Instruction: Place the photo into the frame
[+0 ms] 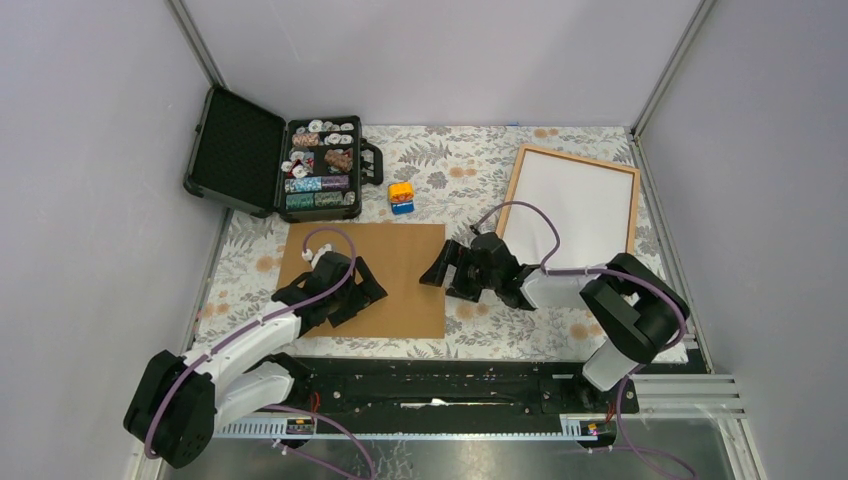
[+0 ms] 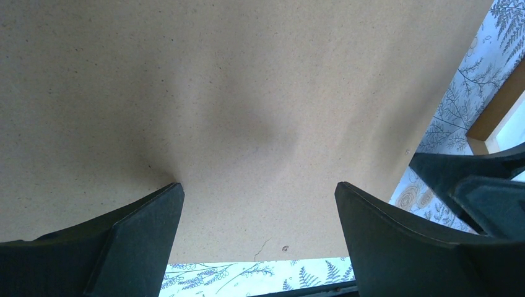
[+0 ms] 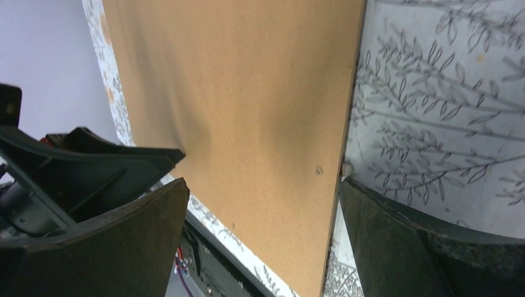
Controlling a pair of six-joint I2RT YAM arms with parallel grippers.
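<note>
The light-brown wooden frame (image 1: 518, 190) lies flat at the back right. A plain white sheet (image 1: 575, 205) fills its opening, and no printed side shows. The plain brown backing board (image 1: 395, 260) lies flat in the middle. My left gripper (image 1: 358, 292) is open and empty, low over the board's left part; the board fills the left wrist view (image 2: 247, 93) between the fingers (image 2: 142, 229). My right gripper (image 1: 447, 275) is open and empty at the board's right edge. In the right wrist view the board (image 3: 247, 93) lies between the fingers, and the right finger (image 3: 396, 235) sits beside that edge.
An open black case (image 1: 320, 165) of poker chips stands at the back left, its lid (image 1: 235, 150) laid open. A small orange and blue cube (image 1: 401, 196) sits behind the board. A floral cloth (image 1: 460, 170) covers the table. Grey walls enclose three sides.
</note>
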